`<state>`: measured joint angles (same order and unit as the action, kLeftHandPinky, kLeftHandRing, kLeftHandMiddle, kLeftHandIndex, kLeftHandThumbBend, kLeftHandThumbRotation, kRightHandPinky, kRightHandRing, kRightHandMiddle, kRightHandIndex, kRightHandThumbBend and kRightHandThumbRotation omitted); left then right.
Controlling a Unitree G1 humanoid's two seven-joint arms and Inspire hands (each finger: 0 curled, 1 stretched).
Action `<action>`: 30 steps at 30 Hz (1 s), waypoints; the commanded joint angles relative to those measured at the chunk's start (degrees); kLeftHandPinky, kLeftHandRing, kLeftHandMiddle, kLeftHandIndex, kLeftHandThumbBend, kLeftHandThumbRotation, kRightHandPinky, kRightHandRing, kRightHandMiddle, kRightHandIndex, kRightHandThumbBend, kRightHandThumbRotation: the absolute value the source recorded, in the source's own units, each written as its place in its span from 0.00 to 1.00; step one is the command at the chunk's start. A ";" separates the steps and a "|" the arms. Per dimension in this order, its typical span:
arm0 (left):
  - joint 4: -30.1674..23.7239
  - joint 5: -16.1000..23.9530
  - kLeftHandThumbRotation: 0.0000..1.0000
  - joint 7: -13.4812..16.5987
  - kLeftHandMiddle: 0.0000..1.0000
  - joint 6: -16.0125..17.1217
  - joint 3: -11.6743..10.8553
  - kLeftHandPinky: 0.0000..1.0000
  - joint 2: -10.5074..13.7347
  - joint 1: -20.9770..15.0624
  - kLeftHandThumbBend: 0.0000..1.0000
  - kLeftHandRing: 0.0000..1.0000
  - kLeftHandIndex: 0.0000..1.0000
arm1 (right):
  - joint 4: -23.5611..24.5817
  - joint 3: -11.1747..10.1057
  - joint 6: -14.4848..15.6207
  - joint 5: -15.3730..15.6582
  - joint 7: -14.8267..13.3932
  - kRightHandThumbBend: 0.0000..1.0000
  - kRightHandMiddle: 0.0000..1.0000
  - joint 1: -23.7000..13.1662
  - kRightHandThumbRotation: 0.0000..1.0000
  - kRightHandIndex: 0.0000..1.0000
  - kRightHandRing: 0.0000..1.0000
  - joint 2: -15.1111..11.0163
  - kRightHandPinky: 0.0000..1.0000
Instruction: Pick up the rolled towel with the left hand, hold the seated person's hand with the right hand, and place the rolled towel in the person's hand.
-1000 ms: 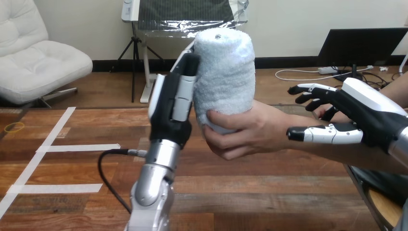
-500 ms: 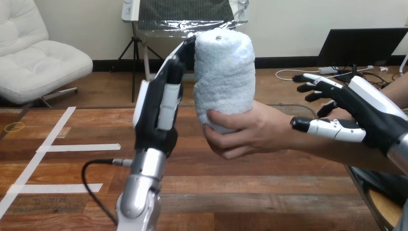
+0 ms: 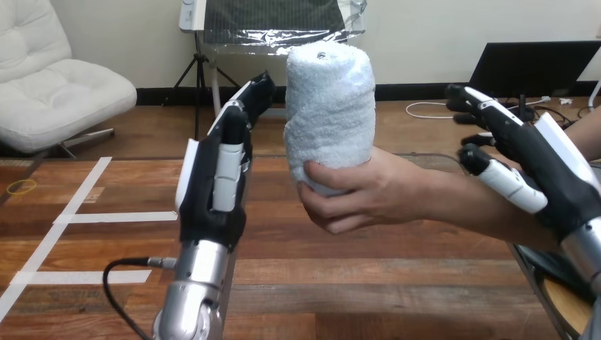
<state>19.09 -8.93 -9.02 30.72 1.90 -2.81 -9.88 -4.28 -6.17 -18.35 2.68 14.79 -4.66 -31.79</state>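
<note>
The white terry-cloth towel rolled into a thick cylinder point(image 3: 329, 106) stands upright above the table, its lower end gripped in the person's hand point(image 3: 379, 195), which reaches in from the view's right. The person's thumb lies across the front of the roll's base and the other fingers curl round underneath it.

The robot's left hand point(image 3: 212, 177) is raised just beside the towel, on its left, with a clear gap between them; its thumb side faces the camera. Its fingers point(image 3: 239, 117) are straight, held close together and pointing up and slightly toward the roll, holding nothing. The silver forearm point(image 3: 195, 280) rises under it from the bottom edge.

The robot's right hand point(image 3: 549, 173) is at the view's right, over the person's forearm point(image 3: 468, 209) just behind the wrist. Its fingers are spread and only loosely bent, and the thumb point(image 3: 504, 185) slants up and to the left in front of the forearm; nothing is curled round the arm, and I cannot tell whether the hand touches it.

The brown wooden plank table point(image 3: 397, 283) runs across the lower half of the view, its boards varying from reddish to dark. White tape strips point(image 3: 117, 217) mark its left part: a long slanted one with two short crosswise ones branching off it. A small yellow ring point(image 3: 21, 187) lies flat near the left edge
</note>
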 commanded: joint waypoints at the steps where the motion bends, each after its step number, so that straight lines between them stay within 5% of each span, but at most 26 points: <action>1: -7.33 -0.99 0.98 -0.38 0.87 -0.35 1.13 1.00 -1.77 0.50 0.78 0.91 0.83 | 1.57 -1.20 -4.08 -3.13 -1.68 0.97 0.93 0.62 1.00 0.92 0.93 4.51 0.82; 5: -14.98 -3.28 0.97 -1.46 0.86 -1.73 1.22 0.97 -0.54 4.50 0.81 0.89 0.82 | 7.60 -1.30 -7.17 -4.67 -5.46 0.94 0.93 4.97 1.00 0.91 0.93 10.52 0.84; 16: -23.35 -7.38 0.91 -3.81 0.83 -1.58 0.66 0.82 0.92 10.08 0.84 0.84 0.80 | 13.97 0.26 -12.26 -7.68 -6.63 0.94 0.92 10.92 1.00 0.91 0.90 16.55 0.81; 30: -32.00 -11.62 0.82 -9.14 0.80 0.70 -0.68 0.72 3.67 18.02 0.82 0.79 0.78 | 23.55 5.16 -15.80 -10.95 -6.39 0.94 0.91 21.60 1.00 0.90 0.90 24.20 0.83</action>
